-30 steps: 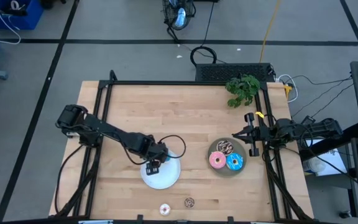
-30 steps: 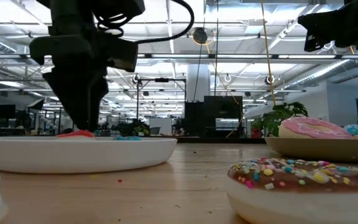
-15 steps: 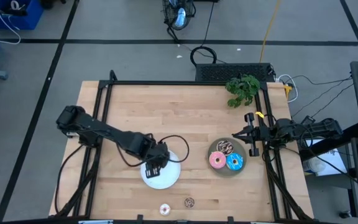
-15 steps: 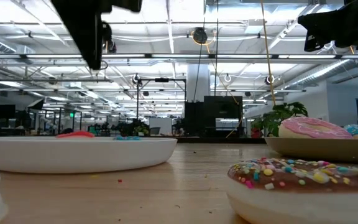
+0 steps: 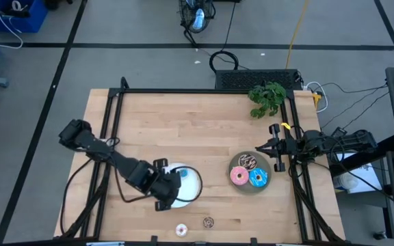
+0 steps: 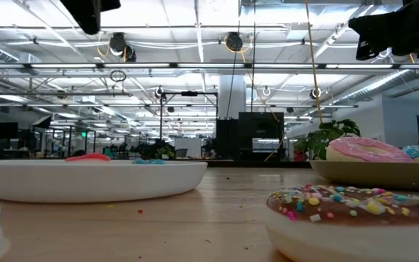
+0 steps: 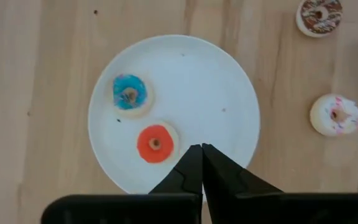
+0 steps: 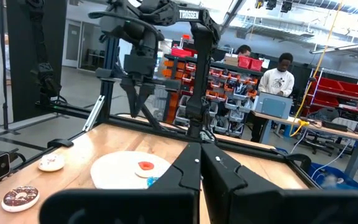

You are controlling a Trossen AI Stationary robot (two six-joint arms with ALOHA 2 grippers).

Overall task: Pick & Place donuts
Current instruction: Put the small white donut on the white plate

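Left pincer (image 7: 201, 163) closed, raised above white plate (image 7: 229, 81).

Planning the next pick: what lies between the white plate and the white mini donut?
Nothing: in the left wrist view, only bare wood separates the white plate from the white mini donut. The brown mini donut sits off that line.

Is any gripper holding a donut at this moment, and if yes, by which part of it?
No. The left gripper is shut and empty above the white plate; the red donut lies free there. The right gripper, at the table's right edge, is also shut on nothing.
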